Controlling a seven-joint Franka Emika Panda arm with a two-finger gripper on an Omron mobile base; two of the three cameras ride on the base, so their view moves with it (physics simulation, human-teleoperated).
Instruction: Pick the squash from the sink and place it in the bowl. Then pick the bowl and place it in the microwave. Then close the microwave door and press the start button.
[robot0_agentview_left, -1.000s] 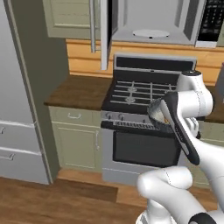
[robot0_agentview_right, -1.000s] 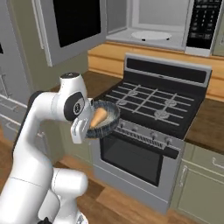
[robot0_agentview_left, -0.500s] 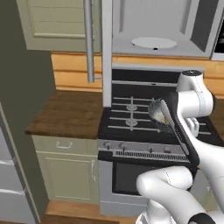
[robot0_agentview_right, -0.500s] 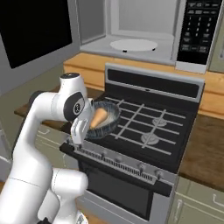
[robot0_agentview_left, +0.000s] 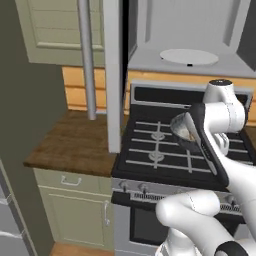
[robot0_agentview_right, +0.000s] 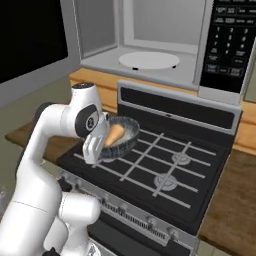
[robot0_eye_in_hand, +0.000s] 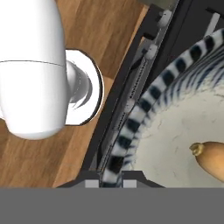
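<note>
A: Jaws? Clamped on rim of bowl (robot0_agentview_right: 121, 136) by gripper (robot0_eye_in_hand: 110, 183).
B: Squash (robot0_agentview_right: 114, 135)? Inside bowl, held over stove (robot0_agentview_right: 165, 165), below open microwave (robot0_agentview_right: 150, 45).

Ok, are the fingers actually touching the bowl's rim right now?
Touching. In the hand view the fingers sit either side of the bowl rim with no gap, clamped on it. The right base view shows the bowl held above the stove, squash inside.
</note>
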